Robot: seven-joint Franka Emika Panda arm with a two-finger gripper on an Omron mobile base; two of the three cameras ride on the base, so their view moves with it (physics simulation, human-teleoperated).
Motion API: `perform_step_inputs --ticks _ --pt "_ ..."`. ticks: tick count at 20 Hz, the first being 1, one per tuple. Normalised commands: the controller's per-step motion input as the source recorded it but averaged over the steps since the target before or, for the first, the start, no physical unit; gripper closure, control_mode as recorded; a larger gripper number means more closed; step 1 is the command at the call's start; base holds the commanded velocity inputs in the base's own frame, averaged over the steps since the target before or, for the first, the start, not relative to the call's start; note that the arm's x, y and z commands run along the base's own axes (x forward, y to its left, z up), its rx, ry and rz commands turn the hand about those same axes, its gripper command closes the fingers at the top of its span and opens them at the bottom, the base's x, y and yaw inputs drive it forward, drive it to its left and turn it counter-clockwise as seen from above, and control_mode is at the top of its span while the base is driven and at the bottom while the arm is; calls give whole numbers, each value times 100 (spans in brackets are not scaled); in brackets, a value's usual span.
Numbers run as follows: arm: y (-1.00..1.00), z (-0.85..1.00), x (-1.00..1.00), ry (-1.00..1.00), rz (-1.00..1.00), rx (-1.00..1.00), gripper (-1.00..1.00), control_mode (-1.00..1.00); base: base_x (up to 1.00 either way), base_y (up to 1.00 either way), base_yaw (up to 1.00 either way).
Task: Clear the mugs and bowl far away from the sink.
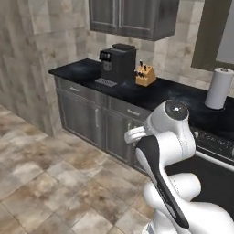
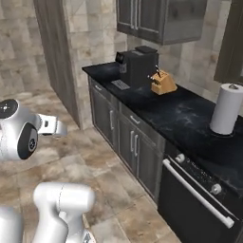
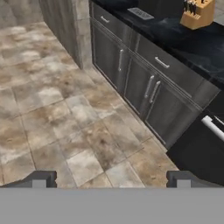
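The mugs, the bowl and the sink are out of view. My gripper [image 3: 112, 179] is open, its two dark fingertips [image 3: 41, 178] far apart with nothing between them. It hangs above the tiled floor [image 3: 57, 109] and looks down at the grey cabinet fronts [image 3: 144, 87] below the black counter [image 3: 192, 48].
On the black counter [image 1: 169, 93] stand a dark coffee machine [image 1: 118, 63], a wooden knife block [image 1: 145, 75] and a white paper-towel roll [image 1: 219, 88]. A black oven front with a long handle [image 2: 199, 190] sits right of the cabinets. A stone wall [image 1: 27, 64] closes the left end.
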Motion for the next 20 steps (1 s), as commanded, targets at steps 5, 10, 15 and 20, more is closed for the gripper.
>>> perform_step_inputs --ticks 5,10,15,20 --pt "0 0 0 0 0 0 -100 100 0 -8 -54" --pt "0 0 0 0 0 0 -100 100 5 -38 -25" --pt "0 0 0 0 0 0 -100 100 9 -76 0" --pt "0 0 0 0 0 0 -100 100 -2 -98 -1"
